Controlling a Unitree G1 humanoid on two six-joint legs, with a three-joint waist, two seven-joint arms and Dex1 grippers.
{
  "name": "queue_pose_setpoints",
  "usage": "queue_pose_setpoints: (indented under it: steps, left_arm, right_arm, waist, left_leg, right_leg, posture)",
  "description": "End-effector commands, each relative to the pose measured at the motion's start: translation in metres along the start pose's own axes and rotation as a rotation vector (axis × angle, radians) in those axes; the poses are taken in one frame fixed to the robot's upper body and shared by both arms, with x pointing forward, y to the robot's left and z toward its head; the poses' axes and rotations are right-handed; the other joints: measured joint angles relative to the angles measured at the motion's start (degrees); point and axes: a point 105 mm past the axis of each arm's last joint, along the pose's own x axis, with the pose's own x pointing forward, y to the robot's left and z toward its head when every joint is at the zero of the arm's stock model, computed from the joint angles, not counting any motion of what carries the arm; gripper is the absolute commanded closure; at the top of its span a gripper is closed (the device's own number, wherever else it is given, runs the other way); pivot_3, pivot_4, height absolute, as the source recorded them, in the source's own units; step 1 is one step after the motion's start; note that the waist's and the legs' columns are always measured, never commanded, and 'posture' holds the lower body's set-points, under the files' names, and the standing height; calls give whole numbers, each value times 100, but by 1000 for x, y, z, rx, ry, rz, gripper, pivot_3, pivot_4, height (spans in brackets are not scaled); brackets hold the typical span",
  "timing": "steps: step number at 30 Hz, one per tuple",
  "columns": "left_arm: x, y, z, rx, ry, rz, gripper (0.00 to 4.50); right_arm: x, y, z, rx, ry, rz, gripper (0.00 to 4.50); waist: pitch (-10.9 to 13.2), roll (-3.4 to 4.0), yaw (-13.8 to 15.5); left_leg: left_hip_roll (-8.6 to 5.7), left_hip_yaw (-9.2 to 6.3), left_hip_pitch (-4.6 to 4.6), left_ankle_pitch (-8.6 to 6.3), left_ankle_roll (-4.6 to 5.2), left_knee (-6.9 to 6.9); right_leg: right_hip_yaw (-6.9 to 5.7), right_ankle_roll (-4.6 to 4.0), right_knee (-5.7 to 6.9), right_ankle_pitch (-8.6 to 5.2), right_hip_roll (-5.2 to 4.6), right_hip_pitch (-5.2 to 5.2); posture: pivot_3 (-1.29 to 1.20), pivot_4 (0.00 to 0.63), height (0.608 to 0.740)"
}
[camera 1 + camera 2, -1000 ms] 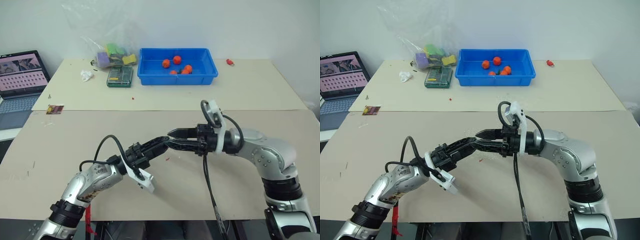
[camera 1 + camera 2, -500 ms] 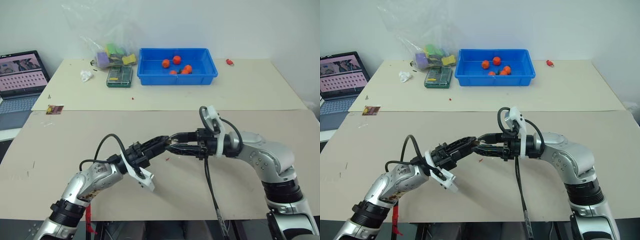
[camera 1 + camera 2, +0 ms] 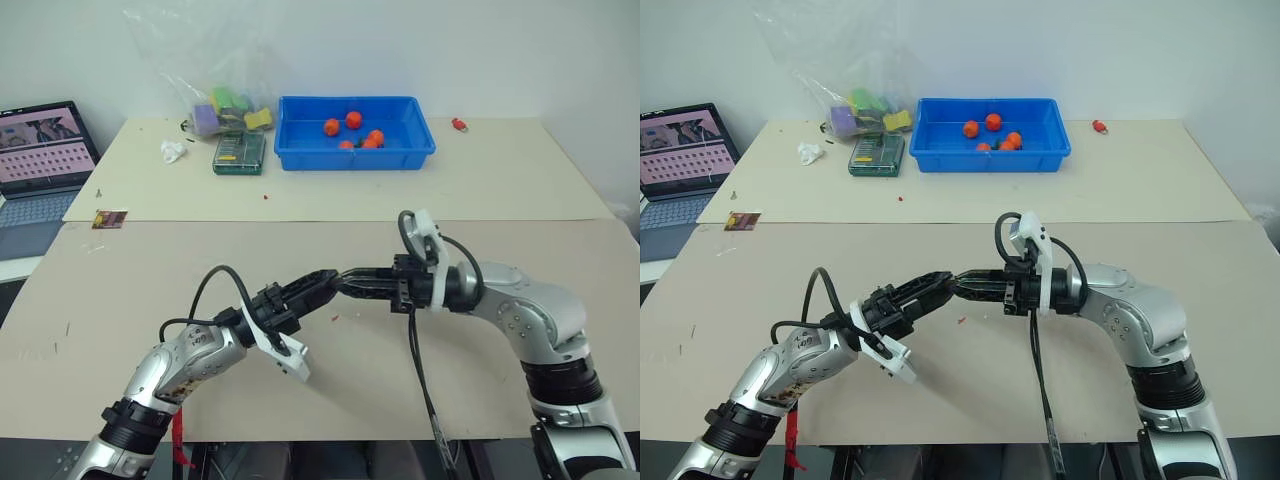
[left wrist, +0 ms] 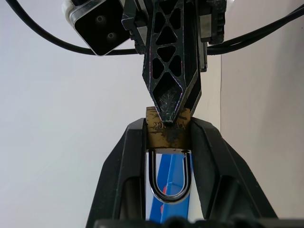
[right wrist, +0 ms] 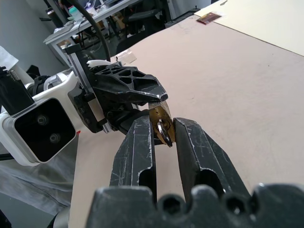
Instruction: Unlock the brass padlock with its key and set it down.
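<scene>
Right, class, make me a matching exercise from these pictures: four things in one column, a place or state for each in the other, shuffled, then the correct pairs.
Things
1. brass padlock
2. blue tray
3. laptop
4. right gripper

Places or states
A. open, at the table's left edge
B. clamped in the left gripper
C. meeting the padlock from the right
D. holding red balls at the far side

Pairs: 1-B, 2-D, 3-A, 4-C

Both arms reach inward and meet tip to tip above the table. The left gripper (image 4: 167,137) is clamped on the brass padlock (image 4: 166,134), block between its jaws, shackle toward the wrist. The right gripper (image 5: 164,129) points toward the left one, jaws nearly closed around the key (image 5: 163,131) at the padlock's end.
</scene>
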Motion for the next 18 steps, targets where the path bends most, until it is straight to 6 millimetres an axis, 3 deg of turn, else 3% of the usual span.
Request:
queue_pose_setpoints:
  steps: [1,3,5,6,9,13,18]
  left_arm:
    - [2,8,1,-7,-5,40,3645]
    - [2,7,-2,-41,12,33,3645]
    - [0,5,-3,-109,13,16,2653]
    - [-1,6,-5,-134,20,21,2484]
    - [-4,6,-10,-173,40,22,1423]
    - [-24,-7,-22,-265,127,-49,13]
    - [-56,-21,-37,-312,226,-131,13]
  right_arm:
    - [7,8,9,-55,-22,47,4254]
    - [7,7,9,-59,-22,39,4254]
    - [8,5,9,-61,-22,34,4254]
    - [7,5,9,-61,-21,33,4254]
    - [7,4,9,-62,-18,29,4254]
    - [6,3,10,-71,-14,21,4254]
    - [3,3,17,-86,-28,18,4254]
  waist:
    - [0,0,-1]
    - [0,0,-1]
    - [0,0,-4]
    - [0,0,-6]
    - [0,0,-7]
    - [0,0,-36]
    - [1,1,-87]
  left_leg:
    - [0,0,0,0,0,0]
    - [0,0,0,0,0,0]
    - [0,0,0,0,0,0]
    - [0,0,0,0,0,0]
    - [0,-1,0,0,0,0]
    - [0,-1,1,0,0,0]
    - [1,-1,1,0,0,-1]
  right_leg:
    - [0,0,0,0,0,0]
    - [0,0,0,0,0,0]
    - [0,0,1,0,0,0]
    - [0,0,1,0,0,0]
    - [0,0,1,0,0,-1]
    - [0,0,1,0,0,-1]
    - [0,0,3,-1,0,-5]
  posture:
    - [0,150,740]
    - [0,150,740]
    - [0,150,740]
    - [0,150,740]
    - [0,150,740]
    - [0,150,740]
    - [0,150,740]
